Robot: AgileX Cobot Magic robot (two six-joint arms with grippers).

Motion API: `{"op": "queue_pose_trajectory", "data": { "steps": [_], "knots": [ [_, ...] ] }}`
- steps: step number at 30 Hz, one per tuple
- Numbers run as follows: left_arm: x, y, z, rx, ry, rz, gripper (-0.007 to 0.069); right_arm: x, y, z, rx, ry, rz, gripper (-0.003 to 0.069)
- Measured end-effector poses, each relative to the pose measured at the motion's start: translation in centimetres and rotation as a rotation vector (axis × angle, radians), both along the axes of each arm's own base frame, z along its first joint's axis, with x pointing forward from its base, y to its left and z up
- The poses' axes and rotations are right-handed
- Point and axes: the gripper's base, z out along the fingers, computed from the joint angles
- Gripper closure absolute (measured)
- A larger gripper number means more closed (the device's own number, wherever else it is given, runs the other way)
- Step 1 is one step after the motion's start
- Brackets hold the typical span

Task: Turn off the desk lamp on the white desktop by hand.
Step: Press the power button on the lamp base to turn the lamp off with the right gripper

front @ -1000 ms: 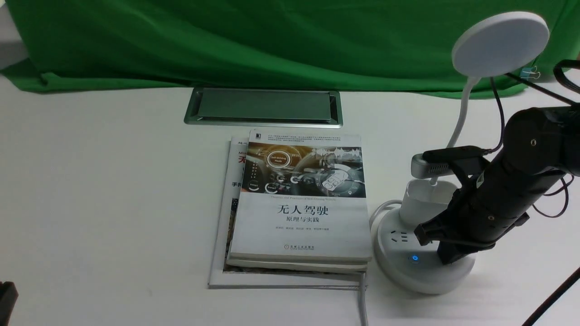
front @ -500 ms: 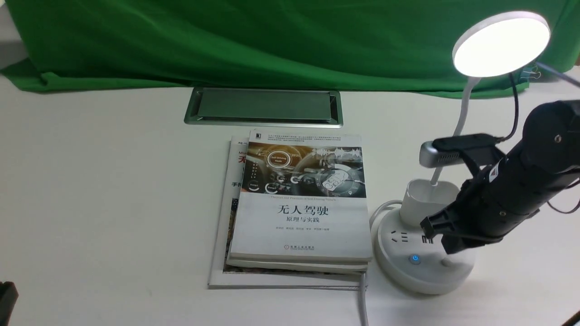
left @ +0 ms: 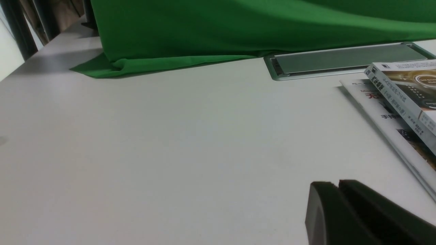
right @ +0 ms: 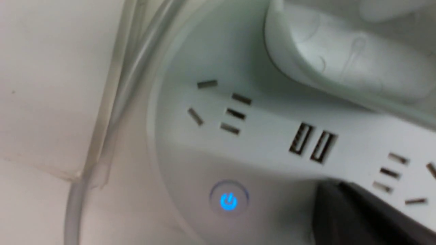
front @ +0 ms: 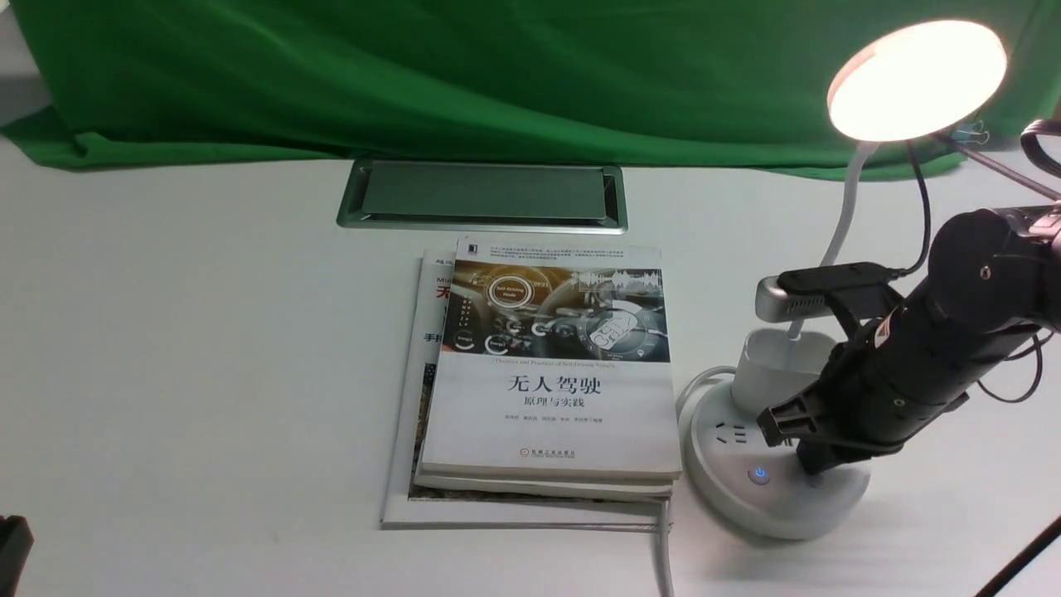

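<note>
The white desktop (front: 207, 348) fills most of the front view, with a green cloth (front: 414, 75) draped across the top of the frame. At centre lies a stack of books (front: 551, 373), the top one with a car-dashboard cover. Just above it, a grey metal hatch (front: 481, 195) is set into the surface. The desk lamp (front: 775, 373) stands at the right, just beside the books. Its round base (front: 738, 497) sits at lower right, and its disc head (front: 916, 79) glows warm in the upper right corner, so the lamp is lit. The black right gripper (front: 816, 468) slants down from the right edge. Its fingers look pressed together, and the tip rests on the base, to the right of a blue-lit power button (front: 758, 474). In the right wrist view that button (right: 229, 201) shines near the dark fingertips (right: 340, 211). In the left wrist view the left gripper (left: 340, 207) appears at lower right with its fingers closed together, low over bare desktop and holding nothing.
</note>
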Motion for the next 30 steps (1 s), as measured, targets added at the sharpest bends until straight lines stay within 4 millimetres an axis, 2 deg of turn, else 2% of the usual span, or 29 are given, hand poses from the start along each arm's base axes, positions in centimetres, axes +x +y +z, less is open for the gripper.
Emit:
{"op": "queue_pose_trajectory", "data": {
  "steps": [6, 11, 17, 20, 27, 30],
  "knots": [
    [0.0, 0.0, 0.0, 0.0, 0.0, 0.0, 0.0605, -0.6, -0.2, 2.3, 0.024, -0.058, -0.008, 0.0622],
    [0.0, 0.0, 0.0, 0.0, 0.0, 0.0, 0.0605, -0.6, -0.2, 2.0, 0.021, -0.049, -0.011, 0.0622],
    [0.0, 0.0, 0.0, 0.0, 0.0, 0.0, 0.0605, -0.1, 0.0, -0.5, -0.006, 0.028, -0.011, 0.0622],
    [0.0, 0.0, 0.0, 0.0, 0.0, 0.0, 0.0605, 0.1, 0.1, -0.7, -0.006, 0.025, -0.011, 0.0622],
    [0.0, 0.0, 0.0, 0.0, 0.0, 0.0, 0.0605, 0.1, 0.0, -0.4, -0.002, 0.012, -0.009, 0.0622],
    [0.0, 0.0, 0.0, -0.001, 0.0, 0.0, 0.0605, -0.4, -0.1, 1.1, 0.009, -0.014, -0.007, 0.0622]
  ]
}}
